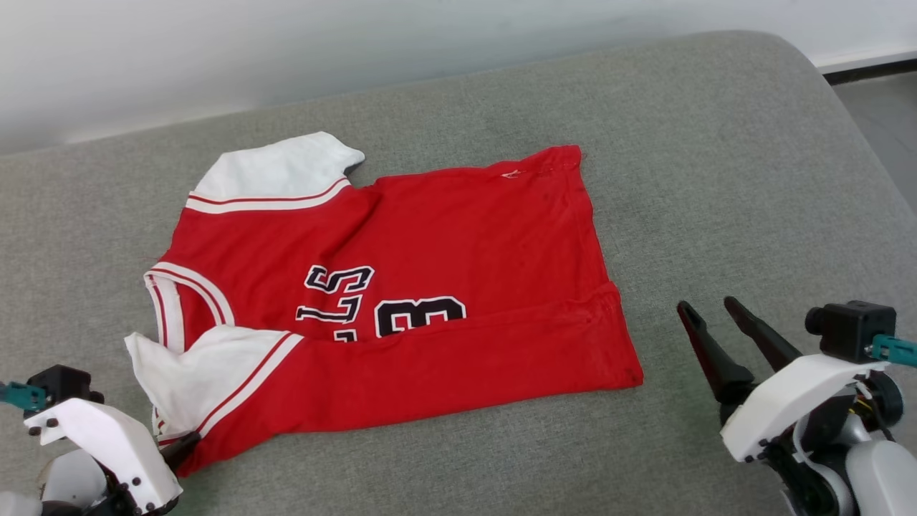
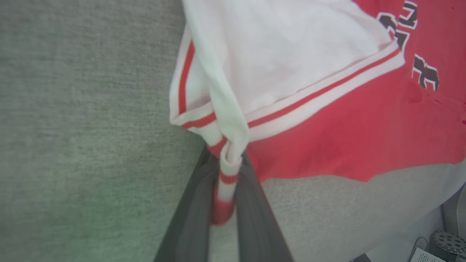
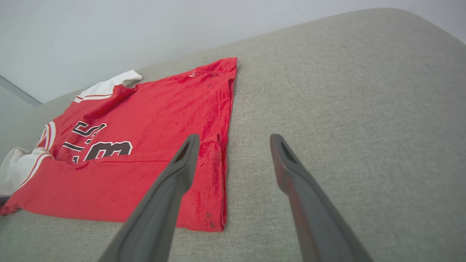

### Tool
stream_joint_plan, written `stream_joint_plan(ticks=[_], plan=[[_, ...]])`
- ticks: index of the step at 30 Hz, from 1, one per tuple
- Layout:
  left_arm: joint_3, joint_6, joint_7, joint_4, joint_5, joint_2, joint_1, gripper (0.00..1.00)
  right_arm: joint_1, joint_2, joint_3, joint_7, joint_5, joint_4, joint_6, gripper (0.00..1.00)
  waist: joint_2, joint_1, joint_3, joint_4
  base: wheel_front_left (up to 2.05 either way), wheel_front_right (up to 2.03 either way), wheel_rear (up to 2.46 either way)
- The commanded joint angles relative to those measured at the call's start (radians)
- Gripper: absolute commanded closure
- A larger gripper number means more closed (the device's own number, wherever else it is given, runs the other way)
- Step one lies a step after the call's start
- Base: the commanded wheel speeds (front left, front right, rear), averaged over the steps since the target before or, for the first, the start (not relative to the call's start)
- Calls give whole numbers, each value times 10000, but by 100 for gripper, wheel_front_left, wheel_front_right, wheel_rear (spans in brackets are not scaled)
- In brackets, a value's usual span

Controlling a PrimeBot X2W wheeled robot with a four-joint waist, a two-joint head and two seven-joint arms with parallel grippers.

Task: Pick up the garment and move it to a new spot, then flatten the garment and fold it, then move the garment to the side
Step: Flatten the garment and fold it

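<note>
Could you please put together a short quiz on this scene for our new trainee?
1. True or false: the garment lies fully spread out, with none of its lettering covered.
2. Which part does the left gripper pinch? A) the collar B) a sleeve's striped trim C) the bottom hem
3. Fill in: the right gripper hovers beside the garment's hem with its jaws ___.

Key: 1 false, because the near edge is folded over the lower part of the lettering; 2 B; 3 open.
</note>
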Motion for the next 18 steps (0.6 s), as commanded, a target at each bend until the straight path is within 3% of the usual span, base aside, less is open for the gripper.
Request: stream_joint_plan(ticks=[1, 9, 18], plan=[[-264, -40, 92, 60, 1, -230, 59, 100, -114, -100, -66, 157, 44, 74, -7, 0, 0, 0, -86, 80, 0, 0, 0], [-14, 39, -694, -661, 647, 8, -308, 100, -231, -616, -200, 3107, 551, 726, -5, 0, 0, 0, -298, 499, 0, 0, 0], [2, 255, -979, -1426, 923, -64, -596, 100, -1454, -394, 730, 4194, 811, 2073, -7, 0, 0, 0, 13, 906, 0, 0, 0]])
